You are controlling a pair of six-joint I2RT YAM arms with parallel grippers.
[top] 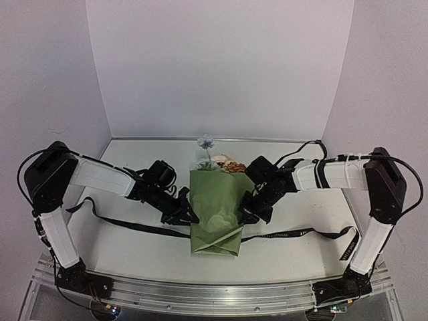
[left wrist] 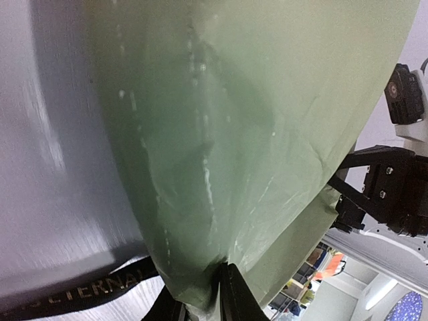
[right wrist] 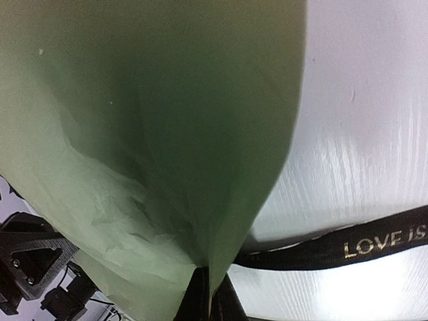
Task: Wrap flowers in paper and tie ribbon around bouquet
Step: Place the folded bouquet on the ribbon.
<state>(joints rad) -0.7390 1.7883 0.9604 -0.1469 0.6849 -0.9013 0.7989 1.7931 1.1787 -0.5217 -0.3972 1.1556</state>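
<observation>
Paper (left wrist: 234, 134) fills both wrist views, olive-green and creased, its edge caught at the bottom of each picture. The left hand (top: 186, 215) is closed to a narrow pinch on the sheet's left edge, and the right hand (top: 246, 215) is closed tight on the right edge. Seen from above, the bouquet (top: 215, 221) lies mid-table between the two hands. Its folded lower end points toward the arm bases, and the flowers (top: 207, 148) stick out of the far end toward the back wall.

The ribbon (top: 134, 227) lies flat on the table (top: 134, 264), running left to right. It passes under the lower part of the wrap and trails off toward the right arm's base.

The sheet looks thin and light. It holds a crease but will likely spring open if let go, and it may tear if the two hands pull against each other. Edge pinches like these suit folding. The stems and blooms look fragile, so any squeeze is better placed low on the cone, away from the heads. The ribbon is limp and flat to the table, so it looks hard to lift. A free end well clear of the paper seems the best place to take it.

Pale lettering on the ribbon reads "LOVE IS" in the right wrist view and "ETERNA", cut off by the paper, in the left.
</observation>
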